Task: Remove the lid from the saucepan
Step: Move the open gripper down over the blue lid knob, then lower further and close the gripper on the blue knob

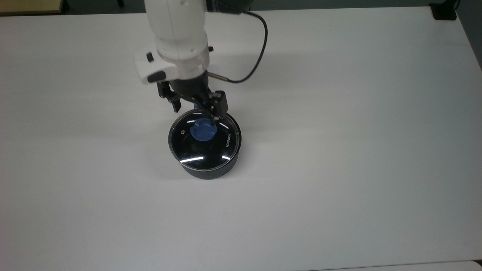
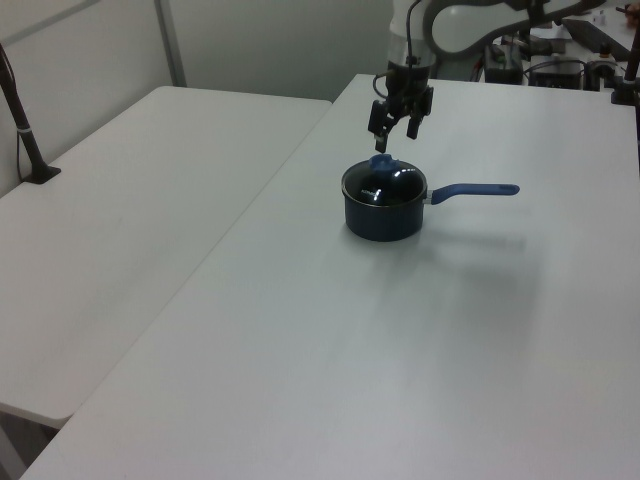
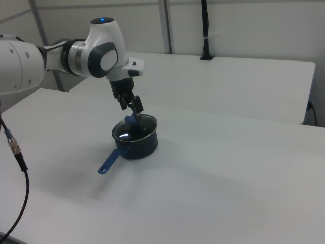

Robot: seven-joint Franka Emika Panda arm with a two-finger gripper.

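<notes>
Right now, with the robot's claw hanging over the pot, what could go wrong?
1. The open gripper hovers above the blue knob and looks slightly off-centre; closing there might pinch only the edge and slip.
2. Dropping too far could knock a fingertip against the glass lid.
3. Nothing holds the saucepan on the white table, so a sideways nudge could slide it or swing its long handle.
</notes>
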